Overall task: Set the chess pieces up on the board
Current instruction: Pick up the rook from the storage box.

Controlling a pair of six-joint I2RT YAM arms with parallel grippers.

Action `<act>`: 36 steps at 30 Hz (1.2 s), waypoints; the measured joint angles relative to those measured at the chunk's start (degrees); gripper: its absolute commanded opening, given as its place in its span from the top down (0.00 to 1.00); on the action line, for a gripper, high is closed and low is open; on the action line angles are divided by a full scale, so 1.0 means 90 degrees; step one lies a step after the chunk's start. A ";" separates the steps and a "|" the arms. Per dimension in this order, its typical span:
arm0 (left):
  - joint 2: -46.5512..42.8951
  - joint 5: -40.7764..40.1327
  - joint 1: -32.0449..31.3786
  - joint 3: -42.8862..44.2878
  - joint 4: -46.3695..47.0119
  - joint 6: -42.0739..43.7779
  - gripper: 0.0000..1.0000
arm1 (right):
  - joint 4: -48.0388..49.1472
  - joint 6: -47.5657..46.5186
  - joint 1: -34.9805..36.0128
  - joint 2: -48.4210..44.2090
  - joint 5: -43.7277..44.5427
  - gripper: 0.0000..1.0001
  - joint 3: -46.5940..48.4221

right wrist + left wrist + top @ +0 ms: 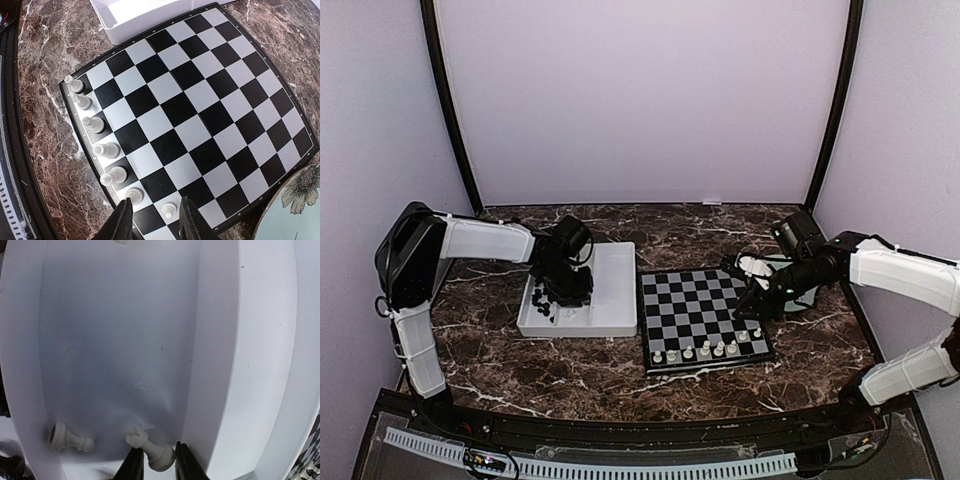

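The board (705,318) lies mid-table, with several white pieces (705,349) standing along its near edge. My right gripper (757,303) hovers open over the board's right side. In the right wrist view (156,220) a small white pawn (170,210) stands free on the board between the fingers, beside the row of white pieces (95,125). My left gripper (570,290) is down in the white tray (610,318). In the left wrist view (155,462) its fingers closely straddle a lying white piece (152,451), with a small gap on the left side. Another white piece (70,440) lies nearby.
Several black pieces (544,303) lie in the left part of the tray. A pale green plate with a flower print (295,200) sits just right of the board, under my right arm. The tray's inner wall (210,390) is right beside my left gripper.
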 measured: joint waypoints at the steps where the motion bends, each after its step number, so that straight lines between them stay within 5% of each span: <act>1: 0.0019 -0.0044 0.0000 0.0027 -0.0005 0.0041 0.78 | 0.0000 0.0000 0.0000 0.0002 -0.0005 0.66 0.0000; 9: 0.0296 -0.0520 0.0068 0.0423 -0.0165 0.0498 0.75 | 0.0000 0.0012 0.0000 0.0017 -0.0049 0.66 0.0000; 26: 0.0374 -0.0840 0.0107 0.0682 -0.0629 0.1418 0.87 | -0.0053 0.0056 0.0000 0.0270 -0.0143 0.67 0.0143; 36: -0.2234 -0.0138 0.0107 -0.0386 0.0355 0.3274 0.87 | -0.0109 0.0413 0.0000 0.1314 -0.0945 0.66 0.1996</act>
